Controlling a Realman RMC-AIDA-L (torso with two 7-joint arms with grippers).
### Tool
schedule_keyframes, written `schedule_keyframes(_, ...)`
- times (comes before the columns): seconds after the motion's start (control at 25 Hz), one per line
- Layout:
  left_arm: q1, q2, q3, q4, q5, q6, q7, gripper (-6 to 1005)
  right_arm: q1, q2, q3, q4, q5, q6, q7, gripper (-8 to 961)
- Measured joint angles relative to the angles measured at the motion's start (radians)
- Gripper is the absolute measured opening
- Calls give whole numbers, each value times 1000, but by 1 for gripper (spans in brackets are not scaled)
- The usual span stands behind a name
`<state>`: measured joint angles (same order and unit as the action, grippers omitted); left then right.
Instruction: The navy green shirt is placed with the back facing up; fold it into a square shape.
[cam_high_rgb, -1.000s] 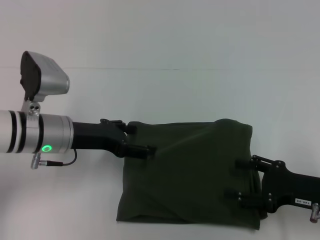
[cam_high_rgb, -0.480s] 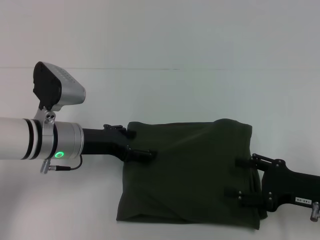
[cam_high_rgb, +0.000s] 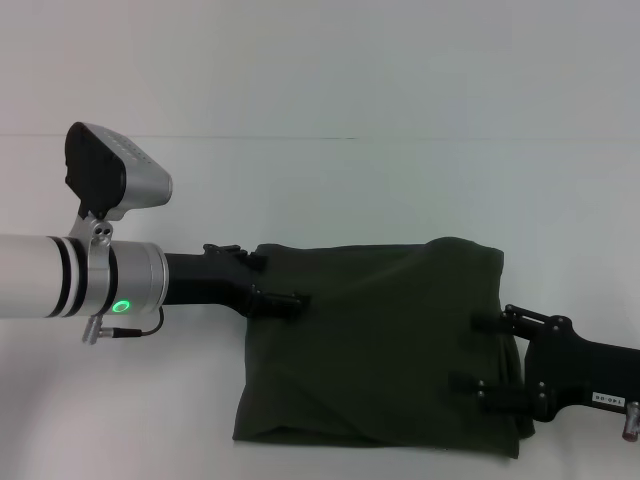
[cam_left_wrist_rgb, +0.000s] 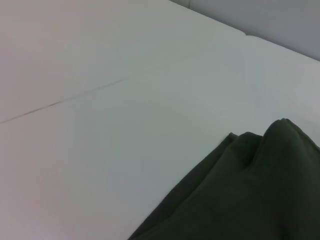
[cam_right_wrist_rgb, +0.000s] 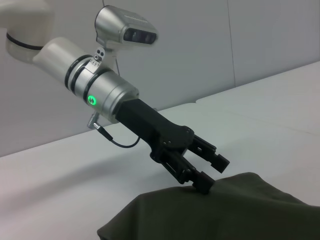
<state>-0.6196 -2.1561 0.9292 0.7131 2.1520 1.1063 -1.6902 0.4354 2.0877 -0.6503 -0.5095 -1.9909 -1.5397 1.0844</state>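
since 1 s ago the left arm has slid in toward the cloth, its wrist camera now further along toward 3 o'clock; since 0.5 s ago almost nothing has shifted, only the left tool (cam_high_rgb: 272, 282) backed off a touch at the shirt's edge. right arm and shirt look unchanged.

left tool sits at approx 9 o'clock of the navy green shirt (cam_high_rgb: 385, 345), at its upper left corner. fingers parted, one on the corner edge, the other lying on the cloth just inside; in the right wrist view the tool (cam_right_wrist_rgb: 209, 172) shows fingers spread w/ the lower tip touching the fabric, not clearly pinching anything.

shirt lies on the white worktop (cam_high_rgb: 330, 190), centre to low right of the head view, already a compact, roughly rectangular bundle. no sleeves sticking out, no lettering showing. top edge is humped toward 1 o'clock, surface creased, bottom edge fairly straight.

right tool (cam_high_rgb: 492, 358) at 3 o'clock of the shirt, fingers parted wide and hovering over the right edge; it holds no layer.

judgement: main folds look done; left is prob. smoothing / squaring off, then both arms clear out.
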Motion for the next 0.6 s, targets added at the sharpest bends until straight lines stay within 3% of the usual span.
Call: schedule_keyframes(0.6,0,-7,18,-17,0,-116,0,935,0,0,2,-7,0,-18,5,899)
